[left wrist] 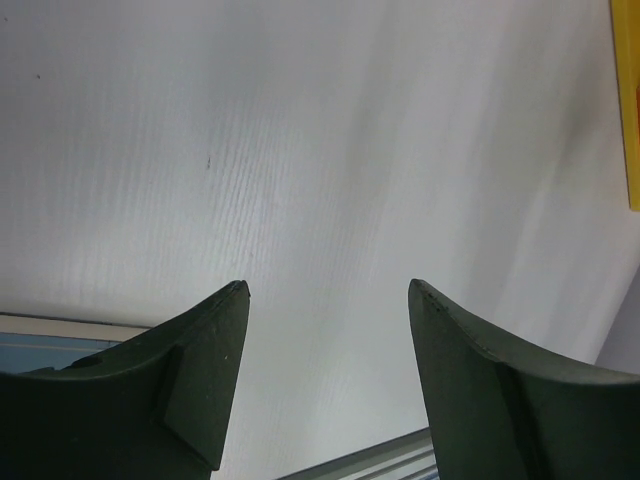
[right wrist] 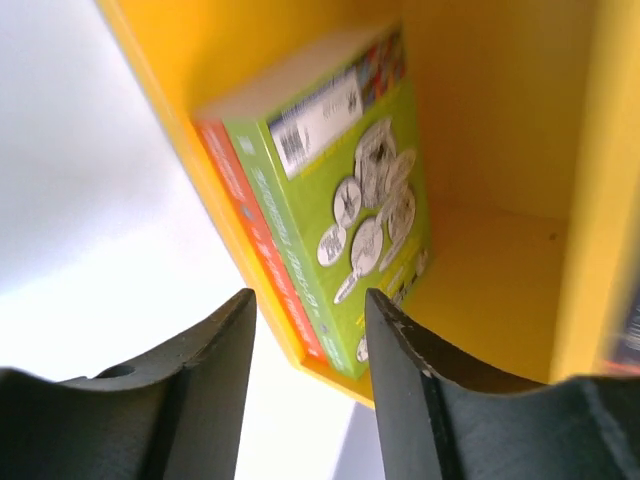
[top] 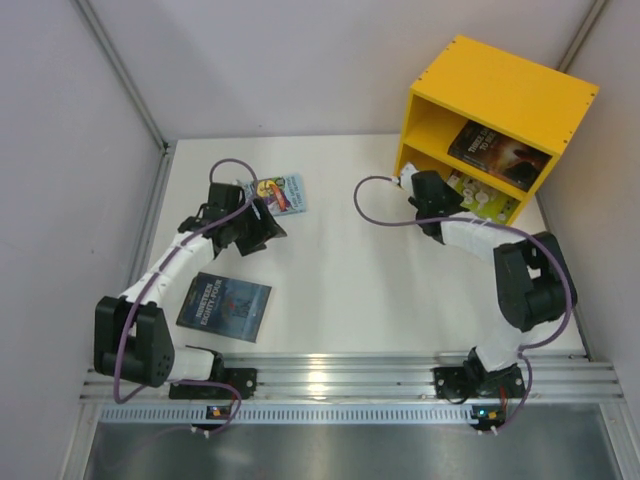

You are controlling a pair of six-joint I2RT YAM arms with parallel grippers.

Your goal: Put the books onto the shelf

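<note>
The yellow shelf [top: 520, 90] stands at the table's back right. A dark book [top: 498, 153] lies in its upper compartment. In the lower compartment a lime green book [right wrist: 340, 200] with a partly orange-red spine leans. My right gripper [right wrist: 310, 305] is open just in front of its near end and doesn't touch it; from above the right gripper [top: 425, 190] sits at that compartment's left edge. A light blue book [top: 283, 192] and a blue-grey book [top: 225, 305] lie flat on the table. My left gripper [top: 265, 228] hovers open and empty right by the light blue book.
The white table [top: 350, 270] is bounded by grey walls left and back. An aluminium rail [top: 340, 375] runs along the near edge with both arm bases. A purple cable [top: 375, 205] loops beside the right wrist. The shelf's edge [left wrist: 630, 100] shows at the right of the left wrist view.
</note>
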